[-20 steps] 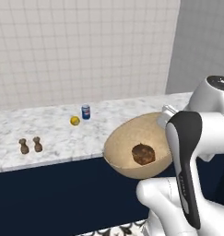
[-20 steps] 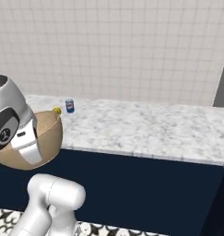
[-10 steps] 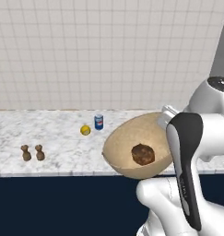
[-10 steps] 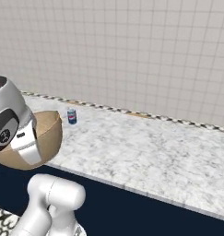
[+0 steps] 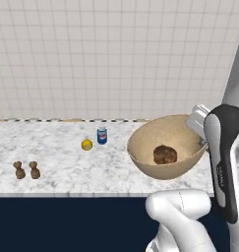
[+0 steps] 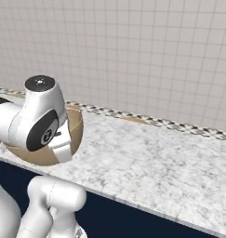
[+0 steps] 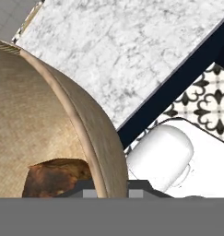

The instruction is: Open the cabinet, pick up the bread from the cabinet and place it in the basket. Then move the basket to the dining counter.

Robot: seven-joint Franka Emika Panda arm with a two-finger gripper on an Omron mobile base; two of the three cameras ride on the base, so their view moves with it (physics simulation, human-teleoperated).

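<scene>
My gripper (image 7: 106, 188) is shut on the rim of the tan basket (image 5: 165, 147), one finger inside the wall and one outside. The brown crusty bread (image 5: 164, 154) lies at the bottom of the basket (image 7: 49, 133), and part of the bread (image 7: 58, 177) shows near my fingertips. The basket hangs tilted over the front part of the white marbled dining counter (image 5: 57, 157). I cannot tell whether it touches the counter (image 6: 147, 158). In the right base view my arm covers most of the basket (image 6: 76, 130). The cabinet is out of view.
A yellow lemon (image 5: 86, 144) and a blue can (image 5: 102, 135) stand on the counter left of the basket, with two small brown shakers (image 5: 26, 170) further left. A light tiled wall (image 5: 116, 59) backs the counter. Below are the navy front (image 5: 67, 221) and patterned floor (image 7: 205, 101).
The whole picture has shifted with the base: the counter now lies square ahead and closer. The basket with the bread stays held but has moved to the right with my arm.
</scene>
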